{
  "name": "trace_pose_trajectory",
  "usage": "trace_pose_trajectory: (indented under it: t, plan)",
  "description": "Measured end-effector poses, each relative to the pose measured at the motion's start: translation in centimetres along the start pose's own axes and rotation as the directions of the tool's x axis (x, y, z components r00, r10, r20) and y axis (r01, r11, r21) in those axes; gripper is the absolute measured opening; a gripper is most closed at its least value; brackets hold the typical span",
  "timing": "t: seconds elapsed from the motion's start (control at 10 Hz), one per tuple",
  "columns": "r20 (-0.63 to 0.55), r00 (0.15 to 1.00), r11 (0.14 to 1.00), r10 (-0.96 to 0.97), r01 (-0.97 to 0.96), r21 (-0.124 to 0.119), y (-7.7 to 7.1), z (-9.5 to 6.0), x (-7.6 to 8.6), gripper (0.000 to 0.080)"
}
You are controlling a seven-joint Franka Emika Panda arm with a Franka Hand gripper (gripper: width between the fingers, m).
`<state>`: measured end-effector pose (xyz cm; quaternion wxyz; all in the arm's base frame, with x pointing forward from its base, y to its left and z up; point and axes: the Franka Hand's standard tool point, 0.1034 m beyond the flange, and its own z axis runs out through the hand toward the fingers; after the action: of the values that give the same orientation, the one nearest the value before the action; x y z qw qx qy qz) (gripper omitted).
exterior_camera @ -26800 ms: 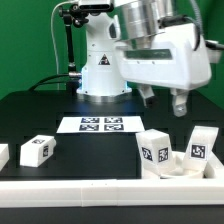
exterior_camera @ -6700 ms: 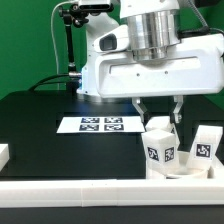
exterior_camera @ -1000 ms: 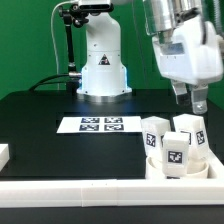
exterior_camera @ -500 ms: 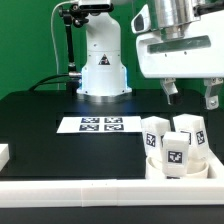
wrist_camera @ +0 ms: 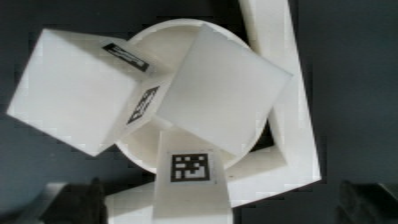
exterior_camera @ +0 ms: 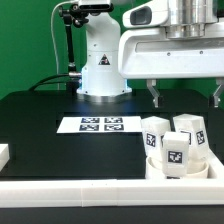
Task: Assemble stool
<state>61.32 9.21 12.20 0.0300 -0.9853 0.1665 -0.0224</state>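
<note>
The stool's white seat disc (exterior_camera: 204, 160) lies near the front rail on the exterior view's right. Three white tagged legs stand on it: one on the left (exterior_camera: 155, 136), one at the back (exterior_camera: 190, 127), one in front (exterior_camera: 175, 151). My gripper (exterior_camera: 186, 96) hangs just above them, open and empty, its fingers (exterior_camera: 153, 96) wide apart and touching nothing. In the wrist view the disc (wrist_camera: 199, 45) shows under two legs (wrist_camera: 80, 90) (wrist_camera: 231, 95) and the nearer tagged leg (wrist_camera: 187, 170). A dark fingertip (wrist_camera: 75, 200) shows at the frame's edge.
The marker board (exterior_camera: 100, 124) lies mid-table in front of the robot base (exterior_camera: 100, 60). A long white border rail (exterior_camera: 90, 190) runs along the front edge, also seen in the wrist view (wrist_camera: 267, 30). A small white block (exterior_camera: 3, 154) sits at the far left.
The hand has turned above the stool, so both fingers now show spread apart. The disc has not moved, and the leg that lay on the table at the left now stands on it. The leg held 6.7 s ago now stands free.
</note>
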Motion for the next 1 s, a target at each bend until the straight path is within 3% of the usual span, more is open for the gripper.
trace_pose_trajectory:
  t: [0.3,0.6,0.7,0.9,1.0]
  plan:
    - [0.000,0.963,0.963,-0.269,0.269,-0.013,0.3,0.0,0.1,0.0649]
    - [-0.015,0.811,0.811,-0.585,0.585,-0.004,-1.7,0.6,-0.9,0.0649]
    - [-0.004,0.730,0.730,-0.684,0.684,-0.012,-2.4,1.0,-1.5,0.0649]
    - [0.007,0.644,0.644,-0.765,0.765,-0.027,-1.9,1.0,-1.2,0.0649]
    - [0.009,0.643,0.642,-0.766,0.766,-0.028,-1.8,1.0,-1.2,0.0649]
